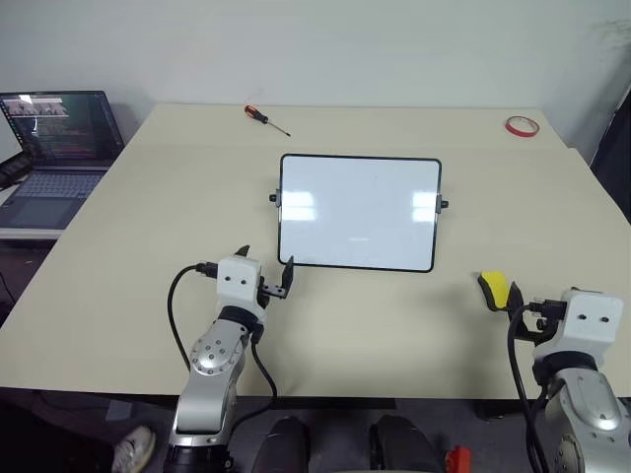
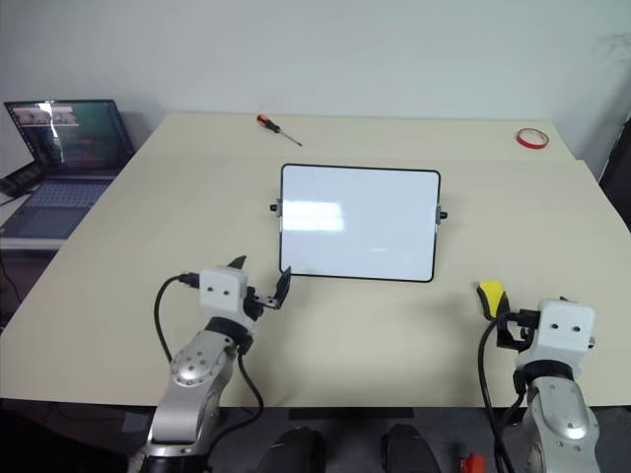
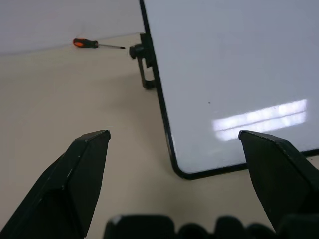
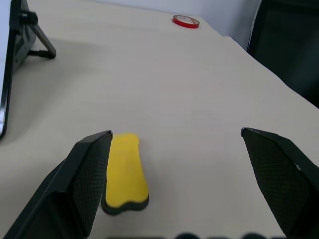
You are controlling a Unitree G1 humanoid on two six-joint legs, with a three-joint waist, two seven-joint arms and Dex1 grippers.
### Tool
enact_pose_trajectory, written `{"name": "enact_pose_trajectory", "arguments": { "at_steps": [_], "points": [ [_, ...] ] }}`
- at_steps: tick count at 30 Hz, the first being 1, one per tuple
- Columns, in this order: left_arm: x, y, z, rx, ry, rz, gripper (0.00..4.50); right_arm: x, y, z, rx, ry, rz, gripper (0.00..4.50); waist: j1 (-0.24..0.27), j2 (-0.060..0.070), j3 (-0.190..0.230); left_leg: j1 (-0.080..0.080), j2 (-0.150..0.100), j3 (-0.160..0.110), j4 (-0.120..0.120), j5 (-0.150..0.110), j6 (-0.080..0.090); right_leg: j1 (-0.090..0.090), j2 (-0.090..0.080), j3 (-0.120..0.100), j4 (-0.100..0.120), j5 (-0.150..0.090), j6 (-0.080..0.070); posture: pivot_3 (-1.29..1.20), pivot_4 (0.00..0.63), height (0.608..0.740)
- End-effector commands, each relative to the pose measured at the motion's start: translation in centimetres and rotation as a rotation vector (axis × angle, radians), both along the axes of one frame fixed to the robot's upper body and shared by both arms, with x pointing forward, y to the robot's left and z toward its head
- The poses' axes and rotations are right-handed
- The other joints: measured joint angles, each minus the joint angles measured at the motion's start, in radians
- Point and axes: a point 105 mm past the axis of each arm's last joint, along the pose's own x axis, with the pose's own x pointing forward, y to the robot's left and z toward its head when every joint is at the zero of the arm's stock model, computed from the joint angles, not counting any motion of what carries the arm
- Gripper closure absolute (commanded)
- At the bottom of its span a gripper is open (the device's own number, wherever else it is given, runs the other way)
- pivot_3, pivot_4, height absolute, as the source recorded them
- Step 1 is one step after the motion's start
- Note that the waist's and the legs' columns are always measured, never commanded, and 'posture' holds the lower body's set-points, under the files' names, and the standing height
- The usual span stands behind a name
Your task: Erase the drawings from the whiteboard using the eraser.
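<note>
Both grippers are sitting nearest the camera at the table's near edge, jaws standing wide and holding nothing: the left gripper (image 1: 266,276) is hovering just off the near left corner of the whiteboard (image 1: 358,211), the right gripper (image 1: 521,307) is hanging just to the right of the eraser (image 1: 493,289). Eraser is lying flat on the table (image 1: 148,227), yellow side up, black side down, well right of the board's near right corner and not gripped. Board is leaning back on its side struts, face toward the robot, probably so a wipe can be pressed onto it. Head views are showing the face nearly blank, with no drawings I can make out; left wrist view is adding one tiny dark speck. Right wrist view is showing the eraser beside the inner finger (image 4: 79,184), off centre between the jaws
</note>
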Motion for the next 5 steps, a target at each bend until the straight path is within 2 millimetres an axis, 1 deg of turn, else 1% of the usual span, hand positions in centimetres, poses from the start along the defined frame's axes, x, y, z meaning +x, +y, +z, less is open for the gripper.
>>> {"name": "enact_pose_trajectory", "arguments": {
  "at_steps": [1, 5],
  "points": [
    [-0.26, -0.58, 1.35, 0.003, -0.057, -0.017, 0.00, -0.14, 0.70, 1.18, -0.027, -0.054, 0.026, 0.03, 0.000, 0.000, 0.000, 0.000, 0.000, 0.000, 0.000, 0.000, 0.000, 0.000, 0.000, 0.000, 0.000, 0.000, 0.000, 0.00, 0.150, 0.740],
    [-0.51, -0.98, 1.71, 0.002, -0.063, -0.019, 0.00, -0.01, 1.45, 1.34, -0.013, -0.062, 0.046, 0.03, 0.000, 0.000, 0.000, 0.000, 0.000, 0.000, 0.000, 0.000, 0.000, 0.000, 0.000, 0.000, 0.000, 0.000, 0.000, 0.00, 0.150, 0.740]
  ]
}}
